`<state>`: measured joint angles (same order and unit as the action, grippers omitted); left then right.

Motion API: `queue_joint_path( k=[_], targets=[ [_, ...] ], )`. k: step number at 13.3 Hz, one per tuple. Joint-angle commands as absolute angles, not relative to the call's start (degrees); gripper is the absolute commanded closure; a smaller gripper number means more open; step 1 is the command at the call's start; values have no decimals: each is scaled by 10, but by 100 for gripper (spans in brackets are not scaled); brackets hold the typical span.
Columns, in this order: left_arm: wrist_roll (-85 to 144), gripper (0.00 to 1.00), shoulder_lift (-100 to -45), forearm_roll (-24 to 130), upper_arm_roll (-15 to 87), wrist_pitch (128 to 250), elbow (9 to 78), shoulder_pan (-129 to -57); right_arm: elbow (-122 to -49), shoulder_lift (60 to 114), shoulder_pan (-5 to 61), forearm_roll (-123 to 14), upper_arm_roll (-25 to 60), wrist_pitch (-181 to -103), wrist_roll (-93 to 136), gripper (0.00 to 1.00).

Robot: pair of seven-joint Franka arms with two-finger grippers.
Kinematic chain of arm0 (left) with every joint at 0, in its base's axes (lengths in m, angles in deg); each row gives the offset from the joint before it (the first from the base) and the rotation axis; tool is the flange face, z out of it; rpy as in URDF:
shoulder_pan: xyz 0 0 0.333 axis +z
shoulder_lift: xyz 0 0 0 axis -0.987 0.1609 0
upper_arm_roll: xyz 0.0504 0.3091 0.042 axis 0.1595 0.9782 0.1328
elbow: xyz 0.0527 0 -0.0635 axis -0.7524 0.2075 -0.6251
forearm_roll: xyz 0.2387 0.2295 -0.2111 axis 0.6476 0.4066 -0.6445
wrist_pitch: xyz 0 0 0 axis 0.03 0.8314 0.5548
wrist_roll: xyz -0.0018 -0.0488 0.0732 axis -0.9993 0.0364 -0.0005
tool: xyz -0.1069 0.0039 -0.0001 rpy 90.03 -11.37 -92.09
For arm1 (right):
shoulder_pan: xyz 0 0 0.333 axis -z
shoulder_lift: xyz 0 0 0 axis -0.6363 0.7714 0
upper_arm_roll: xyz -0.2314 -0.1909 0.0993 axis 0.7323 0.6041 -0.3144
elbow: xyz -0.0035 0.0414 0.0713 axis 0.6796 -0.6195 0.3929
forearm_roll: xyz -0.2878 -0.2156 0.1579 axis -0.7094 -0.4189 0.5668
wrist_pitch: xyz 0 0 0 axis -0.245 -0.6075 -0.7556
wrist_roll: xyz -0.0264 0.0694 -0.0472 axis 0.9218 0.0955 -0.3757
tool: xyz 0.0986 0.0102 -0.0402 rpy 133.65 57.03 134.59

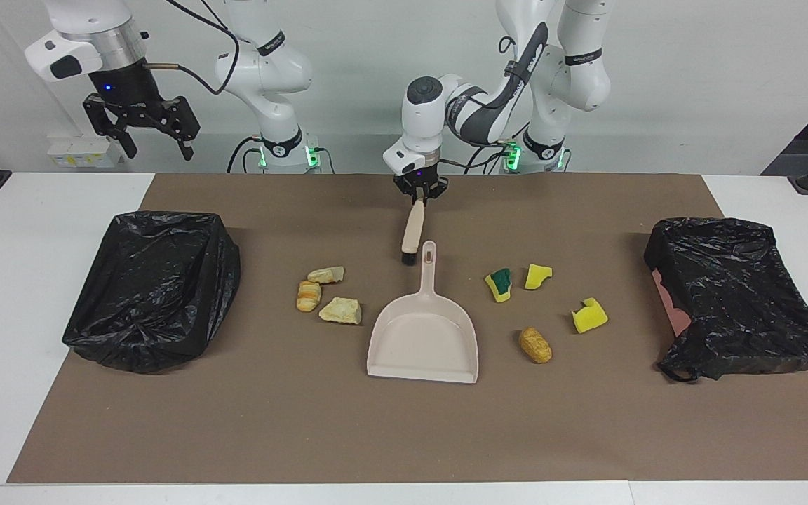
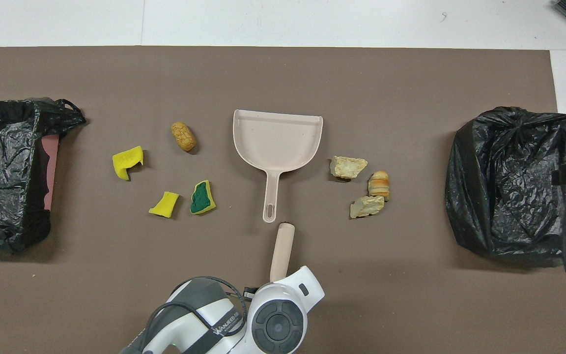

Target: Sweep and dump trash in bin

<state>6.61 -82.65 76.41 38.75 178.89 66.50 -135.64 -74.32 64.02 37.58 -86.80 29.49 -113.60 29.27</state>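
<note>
The left gripper (image 1: 419, 194) has its fingers closed on the beige plastic brush (image 1: 414, 231) nearer the robots than the beige plastic dustpan (image 1: 423, 337), the right gripper (image 1: 143, 131) waits wide open, and all seven sponge and bread-like trash scraps (image 1: 334, 294) lie unswept beside the dustpan.

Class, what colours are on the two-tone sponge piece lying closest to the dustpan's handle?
Green on yellow; the sponge piece shows best in the overhead view.

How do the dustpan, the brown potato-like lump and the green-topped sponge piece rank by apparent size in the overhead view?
1. dustpan, clearly largest.
2. green-topped sponge piece and brown potato-like lump: they look about alike, so no ranking.
</note>
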Motion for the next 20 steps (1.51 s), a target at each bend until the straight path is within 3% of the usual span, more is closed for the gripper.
queue_joint_path(
  k=[1, 6, 12, 15, 20],
  targets=[
    [63, 100, -870, 796, 392, 1706, 659, -1330, -742, 639, 378, -869, 293, -1135, 283, 0],
    [100, 100, -899, 857, 395, 1602, 636, -1257, -743, 634, 378, -869, 266, -1102, 282, 0],
    [161, 100, -902, 895, 395, 1589, 595, -1141, -763, 624, 377, -867, 256, -1088, 283, 0],
    [164, 100, -898, 890, 392, 1652, 603, -1146, -781, 625, 376, -842, 255, -1092, 292, 0],
    [214, 100, -870, 851, 389, 1720, 626, -1168, -808, 645, 318, -836, 240, -1180, 413, 0]
  ],
)
